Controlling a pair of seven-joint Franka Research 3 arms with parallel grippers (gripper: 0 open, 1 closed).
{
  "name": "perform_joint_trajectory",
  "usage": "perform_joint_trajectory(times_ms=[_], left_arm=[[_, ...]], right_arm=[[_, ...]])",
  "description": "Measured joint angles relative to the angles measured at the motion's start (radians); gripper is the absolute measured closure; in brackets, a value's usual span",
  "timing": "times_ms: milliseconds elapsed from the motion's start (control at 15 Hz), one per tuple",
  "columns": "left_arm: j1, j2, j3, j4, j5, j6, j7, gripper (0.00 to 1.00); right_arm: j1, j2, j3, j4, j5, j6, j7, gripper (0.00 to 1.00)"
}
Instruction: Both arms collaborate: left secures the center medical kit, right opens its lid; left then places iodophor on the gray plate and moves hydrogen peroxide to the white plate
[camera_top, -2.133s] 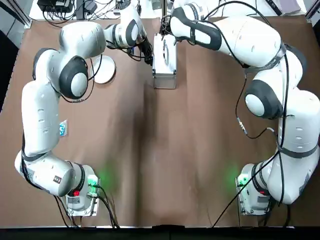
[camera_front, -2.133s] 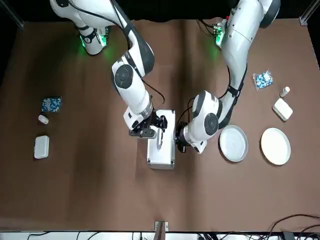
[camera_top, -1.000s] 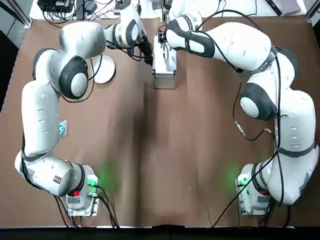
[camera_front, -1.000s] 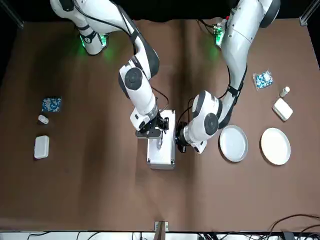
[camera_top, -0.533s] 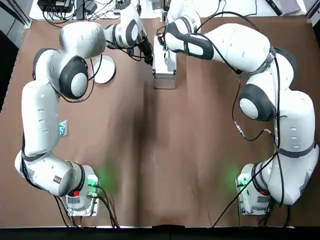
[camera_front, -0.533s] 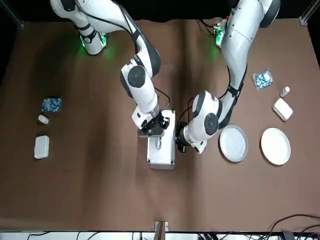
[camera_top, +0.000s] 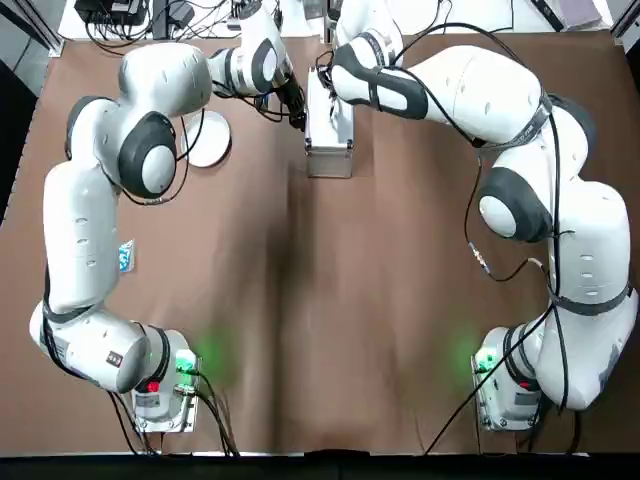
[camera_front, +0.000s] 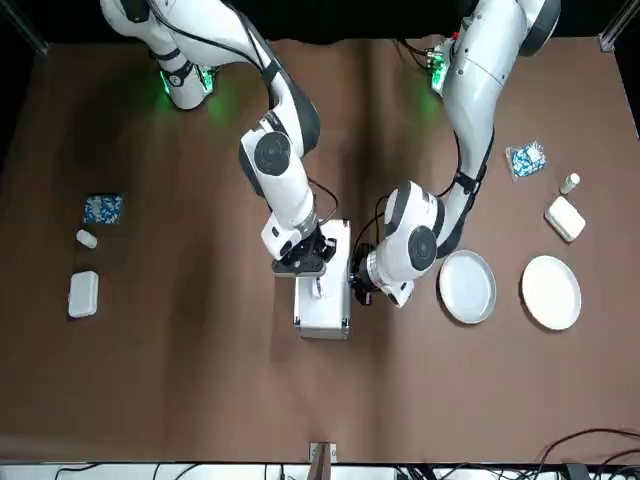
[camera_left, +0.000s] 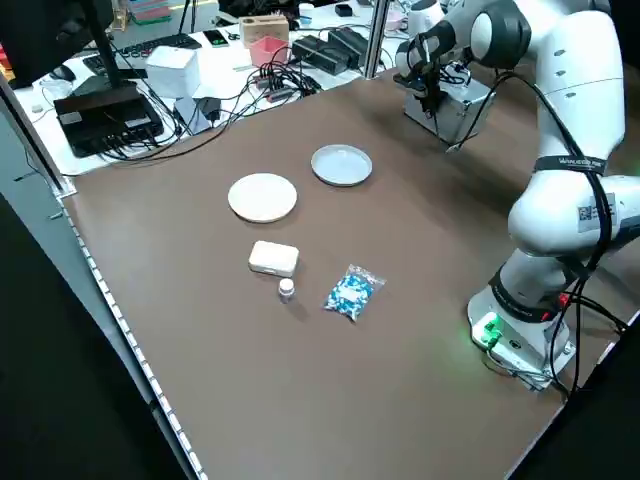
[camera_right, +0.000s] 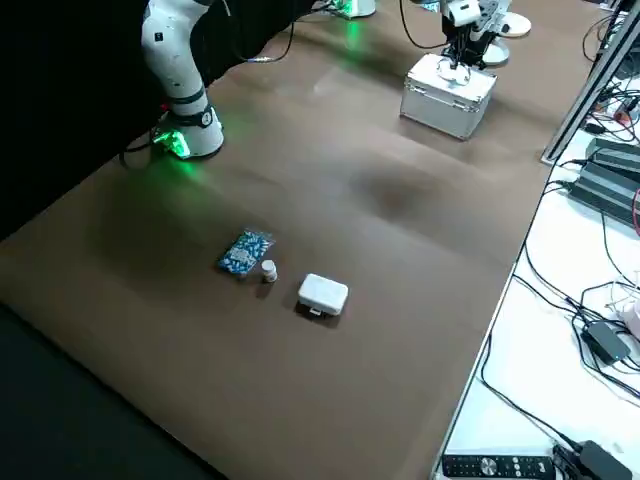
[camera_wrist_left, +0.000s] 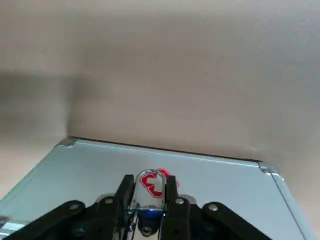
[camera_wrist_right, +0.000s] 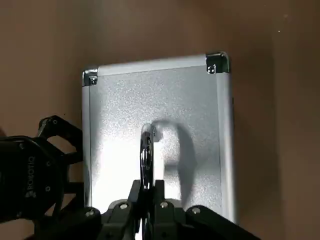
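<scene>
On your bench (camera_front: 180, 380), the closed medical kit (camera_front: 321, 300) sits centre. Your right hand (camera_wrist_right: 145, 192) is clenched on the lid handle (camera_wrist_right: 146, 152); your left hand (camera_wrist_left: 148, 200) grips the side latch (camera_wrist_left: 152, 185). Gray plate (camera_front: 467, 287) and white plate (camera_front: 551, 292) lie beside. Iodophor and peroxide are hidden.

Brown bench (camera_front: 200, 380) carries everything. Silver case (camera_front: 321, 290) near the middle, lid down. On the robot's left side: rimmed gray plate (camera_front: 467, 287), flat white plate (camera_front: 551, 293) just beyond it, apart. Farther back a white box (camera_front: 566, 219), small capped vial (camera_front: 569, 183), blue-and-white packet (camera_front: 526, 158). On the robot's right side: another blue packet (camera_front: 103, 209), vial (camera_front: 86, 239), white box (camera_front: 83, 295). Two arm bases bolted at the robot's edge.
</scene>
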Motion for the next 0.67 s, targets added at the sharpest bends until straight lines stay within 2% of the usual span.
perform_joint_trajectory(times_ms=[267, 667], left_arm=[[0.000, 0.000, 0.000, 0.000, 0.000, 0.000, 0.000, 0.69], [-0.001, -0.001, 0.000, 0.004, 0.000, -0.004, 0.000, 0.69]], right_arm=[[-0.002, 0.000, 0.000, 0.001, 0.006, -0.003, 0.005, 0.88], [-0.021, 0.002, 0.003, 0.034, 0.038, -0.072, 0.003, 0.88]])
